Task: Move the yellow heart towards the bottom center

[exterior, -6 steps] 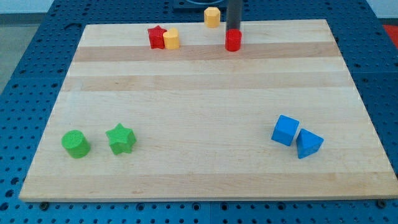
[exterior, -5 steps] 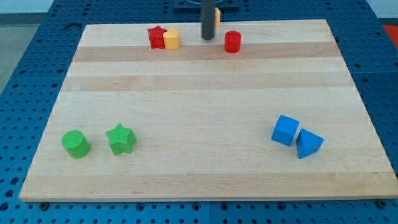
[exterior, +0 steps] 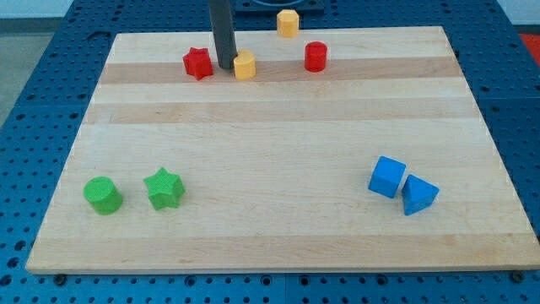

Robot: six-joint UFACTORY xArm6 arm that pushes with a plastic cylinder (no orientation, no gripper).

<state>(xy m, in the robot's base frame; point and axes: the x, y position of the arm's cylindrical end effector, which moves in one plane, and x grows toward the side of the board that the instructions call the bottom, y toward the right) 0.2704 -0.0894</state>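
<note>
Yellow heart plastic block [exterior: 245, 66] is way at the far side of the light wooden board [exterior: 270, 152], a bit left of centre, so nowhere close to the near middle yet

Going near to far: near left there's a green plastic cylinder [exterior: 103, 195] with a green plastic star [exterior: 164, 188] just to its right, small gap between them. Near right is a blue plastic cube [exterior: 387, 177], and a blue wedge-ish block [exterior: 419, 195] touching or almost touching its right side, can't quite tell which. The middle of the board has no blocks on it.

Far side, left to right: red plastic star [exterior: 198, 63], then my tip [exterior: 226, 67] sitting between the star and the yellow heart, right up against the heart's left side. It's only a bare dark rod end, so it has hold of nothing. Further right, apart from the heart, is a red plastic cylinder [exterior: 315, 57]. Farthest of all, at the board's far edge, is a second yellow block [exterior: 288, 23], shape hard to make out
</note>
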